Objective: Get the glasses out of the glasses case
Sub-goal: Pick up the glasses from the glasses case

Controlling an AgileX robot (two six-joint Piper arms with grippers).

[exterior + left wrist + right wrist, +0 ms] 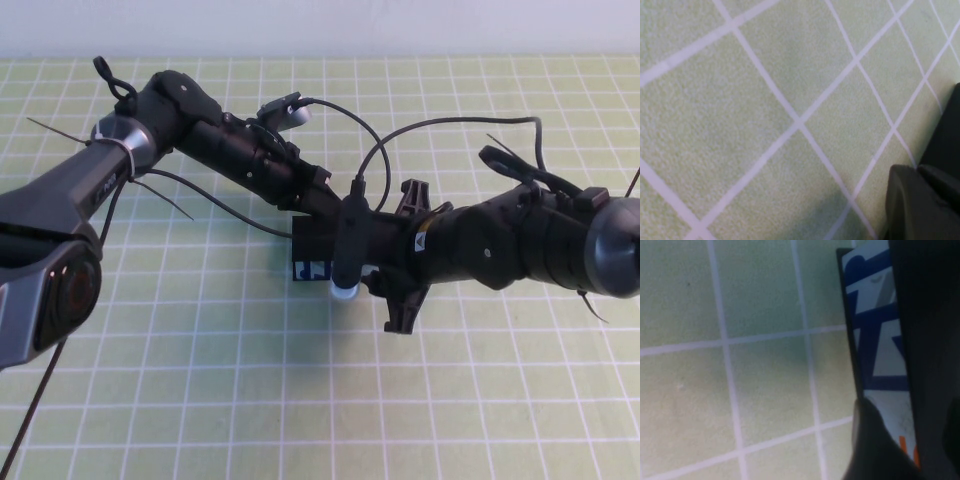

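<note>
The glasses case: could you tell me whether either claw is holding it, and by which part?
It cannot be told: both claws, left claw and right claw, meet over the glasses case and hide it.

One glasses case (309,252), two arms, each with one pincer.

Both arms hide most of the glasses case (308,252).

Both arms meet over the glasses case (308,250).
</note>
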